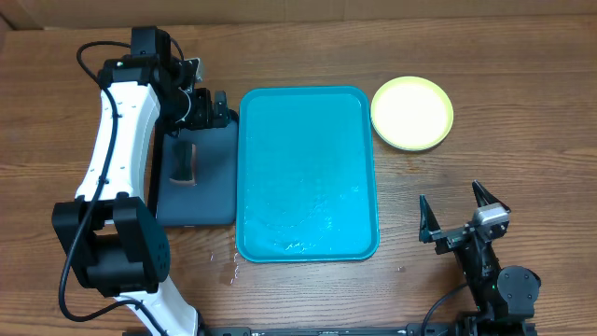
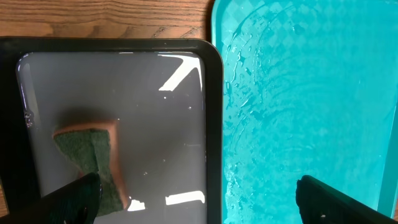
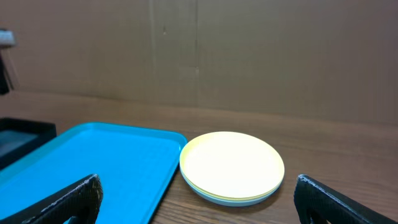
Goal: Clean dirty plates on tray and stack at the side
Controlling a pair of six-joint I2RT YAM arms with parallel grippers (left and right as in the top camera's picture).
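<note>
- 0 of the plates [image 1: 412,113] sit on the tray [image 1: 308,140], which is bare and wet.
- Plates are stacked on the table [image 1: 522,84] just beside the tray's far right corner, pale yellow on top; count unclear.
- Left gripper [image 1: 227,105] hovers over the dark tray [image 1: 210,191], fingers spread, holding nothing; sponge [image 1: 185,163] lies loose there.
- Right gripper [image 1: 454,203] is spread wide and empty, well apart from the plates.
- Judgement: cleaning and stacking look done; next move likely just calls for parking both arms.

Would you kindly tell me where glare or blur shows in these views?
Left wrist: white glare patches on the dark tray, left pincer blurred. Overhead: wet sheen on the teal tray. Right wrist: plate stack sharp, right pincer soft.
</note>
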